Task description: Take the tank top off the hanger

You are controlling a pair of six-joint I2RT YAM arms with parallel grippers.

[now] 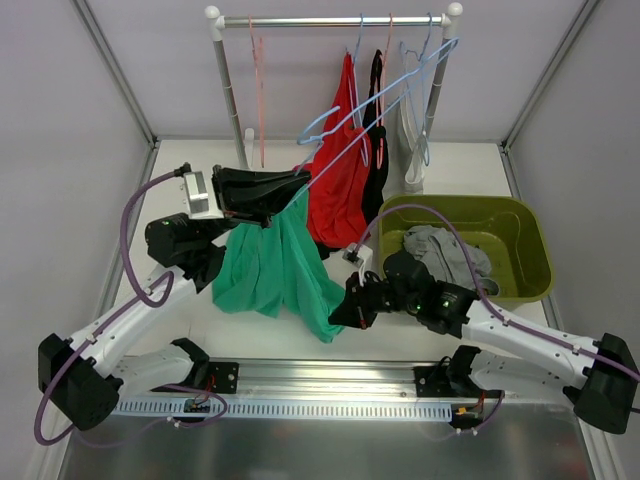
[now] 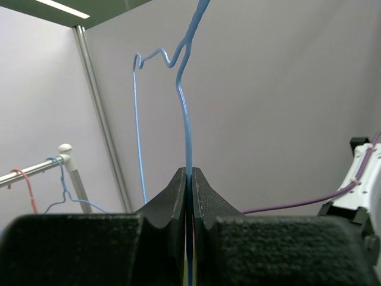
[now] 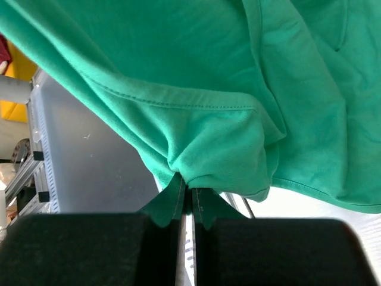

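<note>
**A:** Start left of the rack (image 1: 330, 20). What is there?

**B:** The left gripper (image 1: 298, 186) is in front of the rack, a little left of its middle. Its jaws are pressed shut on the wire of a blue hanger (image 1: 352, 118). The hanger tilts up toward the rack's right end, and its hook is off the rail.

**A:** And the tank top?

**B:** The green tank top (image 1: 272, 265) hangs from the hanger's low end, just under that gripper, well in front of the rack. Its hem reaches down to the right gripper (image 1: 336, 316), whose jaws are closed on a bunched fold of the fabric.

**A:** What is on the rack itself?

**B:** There is a pink hanger (image 1: 259, 90) near its left post. A red top (image 1: 338, 185) and a black garment (image 1: 376, 150) hang right of the middle.

**A:** Any containers?

**B:** One, an olive bin (image 1: 532, 232) in front of the rack's right post. A crumpled grey cloth (image 1: 440, 252) lies inside it. I can't tell whether anything is under the cloth.
</note>
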